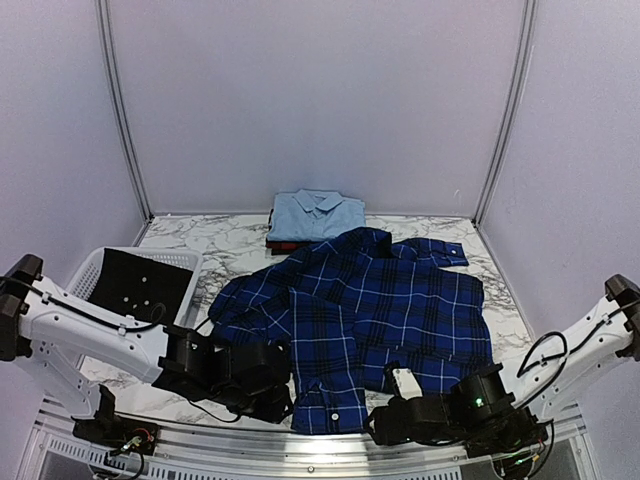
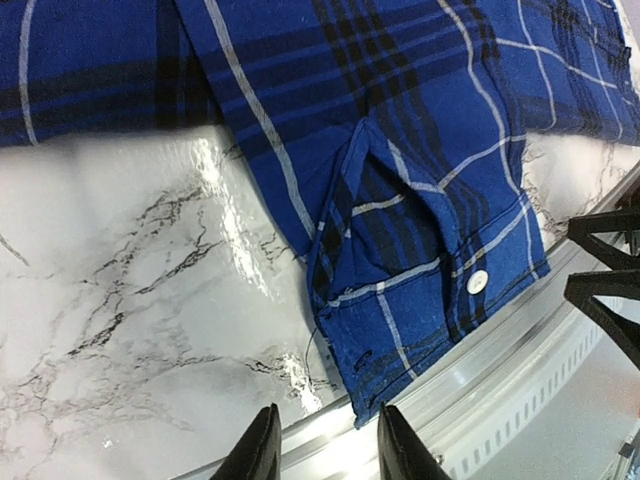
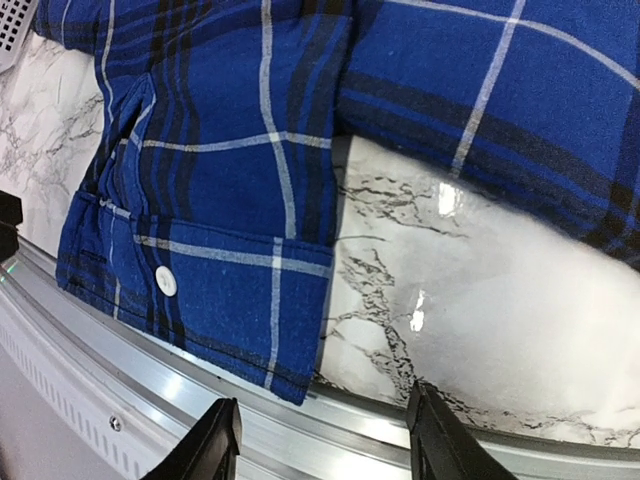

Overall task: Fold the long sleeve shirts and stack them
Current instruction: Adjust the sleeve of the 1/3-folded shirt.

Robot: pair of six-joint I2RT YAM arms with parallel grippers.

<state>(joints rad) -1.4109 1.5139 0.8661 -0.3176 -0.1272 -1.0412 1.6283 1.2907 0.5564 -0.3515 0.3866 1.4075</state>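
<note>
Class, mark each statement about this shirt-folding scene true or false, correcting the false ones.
1. The navy blue plaid cloth shirt lies spread out on the white marble table. True.
2. The folded light blue collared shirt sits inside the white slotted plastic basket. False: it rests at the table's far edge, atop a dark red folded garment.
3. The plaid shirt's cuff near the front edge shows a white button. True.
4. The right claw grips that cuff. False: its jaws stand open, holding nothing.
</note>
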